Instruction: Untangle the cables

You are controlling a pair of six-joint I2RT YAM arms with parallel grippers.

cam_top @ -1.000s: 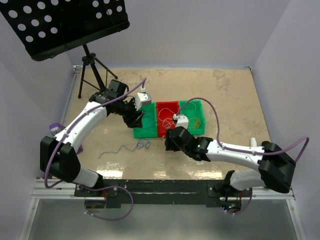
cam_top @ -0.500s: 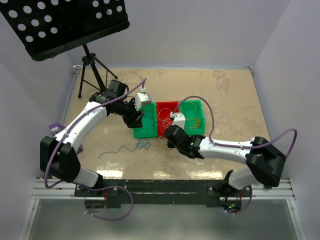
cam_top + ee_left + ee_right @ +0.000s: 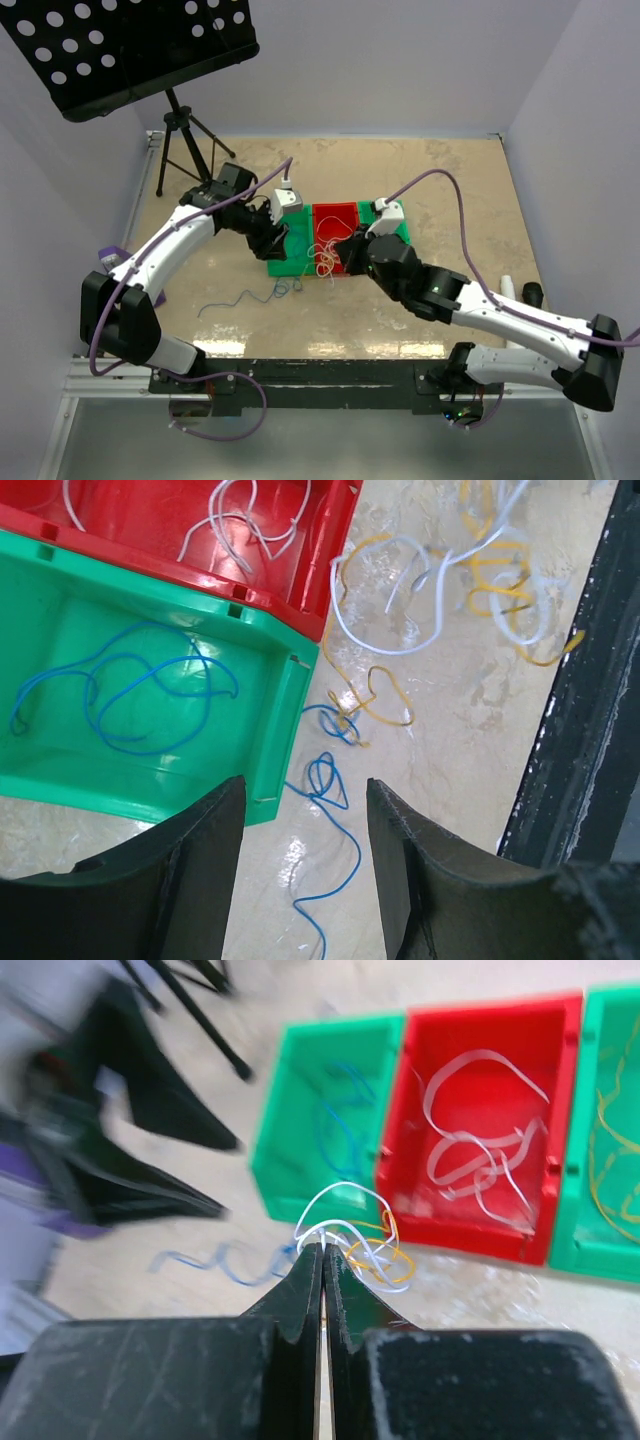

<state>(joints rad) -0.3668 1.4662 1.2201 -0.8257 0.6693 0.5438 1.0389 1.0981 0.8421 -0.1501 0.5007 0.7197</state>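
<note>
A tangle of white and yellow cables (image 3: 362, 1240) hangs from my right gripper (image 3: 322, 1248), which is shut on one of its white strands in front of the bins. From above, the tangle (image 3: 325, 262) sits just off the right gripper (image 3: 338, 262), at the front of the red bin (image 3: 335, 213). A loose blue cable (image 3: 245, 297) lies on the table, and its near end (image 3: 335, 840) runs below my open left gripper (image 3: 305, 880). The left gripper (image 3: 268, 240) hovers by the left green bin (image 3: 285, 715), which holds a blue cable (image 3: 140, 695).
Three bins stand in a row: the left green bin (image 3: 275, 1135), the red bin (image 3: 560, 1110) with white cables (image 3: 480, 1150), and a right green bin (image 3: 610, 1250) with yellow cables. A music stand (image 3: 130, 50) on a tripod stands at the back left.
The right gripper has shut on the white and yellow tangle. The right arm has swung up and back toward the bins, and the tangle now hangs from its tips. The left arm has barely moved.
</note>
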